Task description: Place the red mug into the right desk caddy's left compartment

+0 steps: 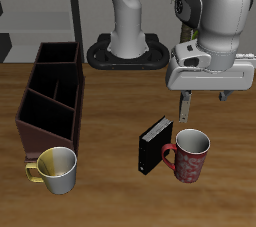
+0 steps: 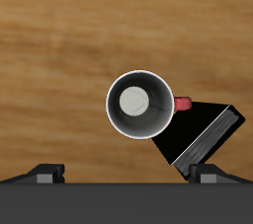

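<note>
Four objects sit on my table (image 1: 110, 186). Largest is the right desk caddy (image 1: 52, 96), a long dark box with four open sections, lying well apart from the red mug (image 1: 190, 155). A black book (image 1: 155, 143) stands just beside the mug, and a cream mug (image 1: 56, 169) stands near the caddy's front end. I hold the gripper (image 1: 185, 111) above the red mug, fingers spread and empty, probably to line up a descent onto the rim. In the wrist view the red mug (image 2: 139, 104) appears rim-up, its handle visible as a short stub beside the rim, with the black book (image 2: 205, 135) touching or nearly so. Only the fingertips (image 2: 46, 172) show.
</note>
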Controlling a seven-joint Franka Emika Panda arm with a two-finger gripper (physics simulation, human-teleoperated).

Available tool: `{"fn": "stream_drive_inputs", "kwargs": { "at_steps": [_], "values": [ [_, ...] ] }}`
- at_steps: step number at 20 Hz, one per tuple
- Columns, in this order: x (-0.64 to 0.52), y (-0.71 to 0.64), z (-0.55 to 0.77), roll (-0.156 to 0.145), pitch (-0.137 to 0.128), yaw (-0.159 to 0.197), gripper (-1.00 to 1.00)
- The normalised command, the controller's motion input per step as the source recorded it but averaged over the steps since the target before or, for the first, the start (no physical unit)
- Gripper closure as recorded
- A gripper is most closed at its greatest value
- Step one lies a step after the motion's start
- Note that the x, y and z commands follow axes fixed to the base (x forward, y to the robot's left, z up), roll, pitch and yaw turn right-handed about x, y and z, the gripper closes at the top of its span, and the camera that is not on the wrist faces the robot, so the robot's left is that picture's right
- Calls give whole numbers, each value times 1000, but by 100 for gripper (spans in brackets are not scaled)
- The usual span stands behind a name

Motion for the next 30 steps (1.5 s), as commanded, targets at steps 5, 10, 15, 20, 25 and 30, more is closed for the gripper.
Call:
{"fn": "stream_drive_inputs", "kwargs": {
  "at_steps": [5,10,15,20,25,30],
  "values": [
    [223,-98,-233,-31,27,-19,-100],
    [133,152,-263,38,-6,35,-100],
    [135,90,-215,18,-9,14,-100],
    [146,58,-380,21,18,6,-100],
    [68,198,-416,46,46,-23,-100],
    [32,67,-378,24,28,-22,-100]
  ]
}}
